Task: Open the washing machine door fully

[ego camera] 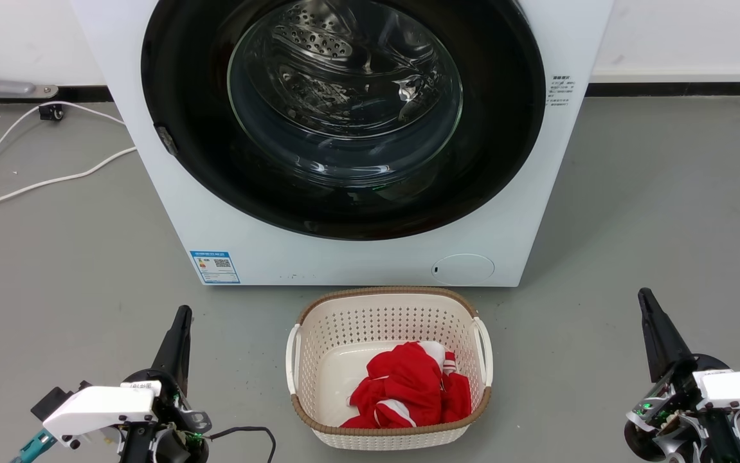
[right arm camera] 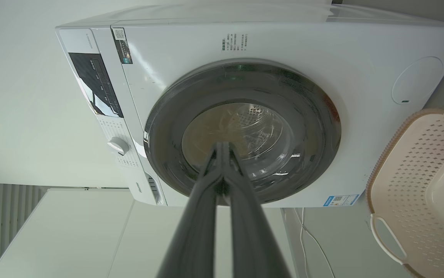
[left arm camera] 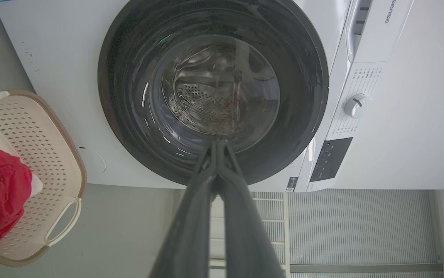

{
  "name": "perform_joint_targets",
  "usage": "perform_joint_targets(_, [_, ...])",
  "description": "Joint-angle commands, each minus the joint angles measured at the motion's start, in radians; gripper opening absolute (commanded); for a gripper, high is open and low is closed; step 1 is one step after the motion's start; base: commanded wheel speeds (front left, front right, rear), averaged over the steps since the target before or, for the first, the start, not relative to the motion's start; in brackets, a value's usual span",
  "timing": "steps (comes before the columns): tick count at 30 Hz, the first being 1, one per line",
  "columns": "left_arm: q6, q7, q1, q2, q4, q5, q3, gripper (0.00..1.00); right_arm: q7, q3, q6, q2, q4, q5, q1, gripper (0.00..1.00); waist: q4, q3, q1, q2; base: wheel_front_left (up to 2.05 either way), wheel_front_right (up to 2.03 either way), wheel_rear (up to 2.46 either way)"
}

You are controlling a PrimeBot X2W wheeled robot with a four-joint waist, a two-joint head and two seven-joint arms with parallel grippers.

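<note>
Each arm ends in two long, tapering, matt dark-grey fingers (left arm camera: 191, 224): left gripper (ego camera: 183, 315), right gripper (ego camera: 645, 299). Each wrist carries an angular white housing (ego camera: 99, 408) fixed with black screws (ego camera: 74, 444). The left housing bears a small label (ego camera: 140, 386), a teal connector (ego camera: 34, 445) and a looping black cable (ego camera: 251, 429). Green lights (ego camera: 646, 406) glow at both wrists.
</note>
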Motion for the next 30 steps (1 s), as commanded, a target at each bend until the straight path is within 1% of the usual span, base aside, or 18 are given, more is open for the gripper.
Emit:
perform_joint_targets(1, [-0.003,0.003,-0.008,-0.001,0.001,0.006,0.002,0.0,0.002,-0.003,0.0,0.002,0.002,-0.003,-0.015,0.0,0.0,0.0,-0.0001,0.0,0.0,0.0,0.0])
perform_joint_targets(6, [-0.003,0.004,-0.008,-0.001,0.001,0.007,0.003,0.0,0.004,-0.004,0.0,0.003,0.002,-0.005,-0.015,0.0,0.0,0.0,-0.0001,0.0,0.0,0.0,0.0])
perform_joint_targets(7, [0.0,0.0,0.0,-0.001,0.0,0.001,0.001,1.0,0.001,-0.002,0.0,0.001,0.0,0.0,0.0,1.0,0.0,0.0,-0.0001,0.0,0.0,0.0,0.0])
perform_joint_targets(22, [0.0,-0.065,0.001,0.005,-0.046,0.038,-0.061,1.0,-0.067,0.025,0.0,0.004,-0.062,-0.047,0.029,1.0,0.001,-0.001,0.0,0.0,0.0,0.0,0.0])
perform_joint_targets(26, [0.0,-0.086,-0.005,0.016,-0.072,0.086,-0.083,1.0,-0.085,0.025,0.0,0.005,-0.076,-0.093,0.035,1.0,0.002,-0.001,0.0,0.0,0.0,0.0,0.0])
perform_joint_targets(30, [0.0,-0.099,-0.006,0.011,-0.098,0.141,-0.076,1.0,-0.097,0.023,0.0,0.006,-0.092,-0.128,0.038,1.0,0.003,-0.001,0.0,0.0,0.0,0.0,0.0])
